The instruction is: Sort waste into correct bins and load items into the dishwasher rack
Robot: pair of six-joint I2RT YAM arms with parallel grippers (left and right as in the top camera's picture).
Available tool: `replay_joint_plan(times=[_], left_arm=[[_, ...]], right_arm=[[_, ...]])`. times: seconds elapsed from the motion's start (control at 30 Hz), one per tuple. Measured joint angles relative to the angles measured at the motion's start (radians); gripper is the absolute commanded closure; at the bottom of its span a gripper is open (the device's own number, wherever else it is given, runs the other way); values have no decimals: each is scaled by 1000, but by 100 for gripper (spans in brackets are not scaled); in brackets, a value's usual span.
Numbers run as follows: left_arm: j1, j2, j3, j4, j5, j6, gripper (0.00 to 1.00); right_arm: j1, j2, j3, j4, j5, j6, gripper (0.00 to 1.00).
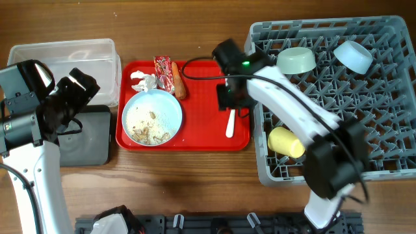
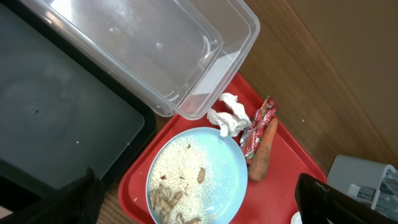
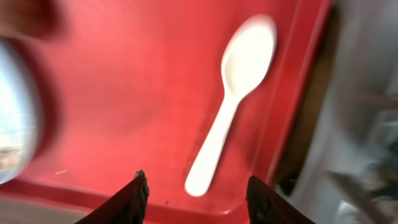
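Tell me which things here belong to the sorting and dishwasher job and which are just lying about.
Job: crumpled tissue, red wrapper, carrot piece, blue plate with food scraps, white spoon, clear tub, black tray, grey rack, green bowl, blue bowl, yellow cup.
Just there: red serving tray, wooden table.

One red tray (image 1: 201,84) is sitting on the worktop (image 1: 195,182), carrying one plate (image 1: 152,117), one spoon (image 1: 230,123), one tissue (image 1: 144,82), one wrapper (image 1: 163,72) and one carrot (image 1: 177,80). One scatter of scraps (image 1: 148,133) is lying on the plate. Right of the red tray, one rack (image 1: 364,130) is holding one green bowl (image 1: 296,60) and one blue bowl (image 1: 353,56), two in all, plus one cup (image 1: 286,142). Left of the red tray, one tub (image 1: 65,55) and one black tray (image 1: 88,140) are standing.
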Motion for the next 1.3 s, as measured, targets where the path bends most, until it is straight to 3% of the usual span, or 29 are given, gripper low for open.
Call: replay_joint_plan(times=[0.13,0.2,0.27,0.3,0.6,0.87,1.03,1.07,1.13,1.3], left_arm=[[0,0,0,0,0,0,0],[0,0,0,0,0,0,0],[0,0,0,0,0,0,0],[0,0,0,0,0,0,0],[0,0,0,0,0,0,0],[0,0,0,0,0,0,0],[0,0,0,0,0,0,0],[0,0,0,0,0,0,0],[0,0,0,0,0,0,0],[0,0,0,0,0,0,0]], right_arm=[[1,132,-8,-8,-6,90,51],[1,171,-9,0,-7,117,68],[1,182,-9,13,-16,135,92],[1,182,-9,22,-14,136,96],[-47,146,29,17,-18,100,96],[-125,-190,64,56,105,-35,96],[-235,-210,69,59,149,-123,96],[-251,-201,69,60,155,-138,93],[-289,-165,69,60,169,-180,69],[-284,-101,62,34,113,-256,56]])
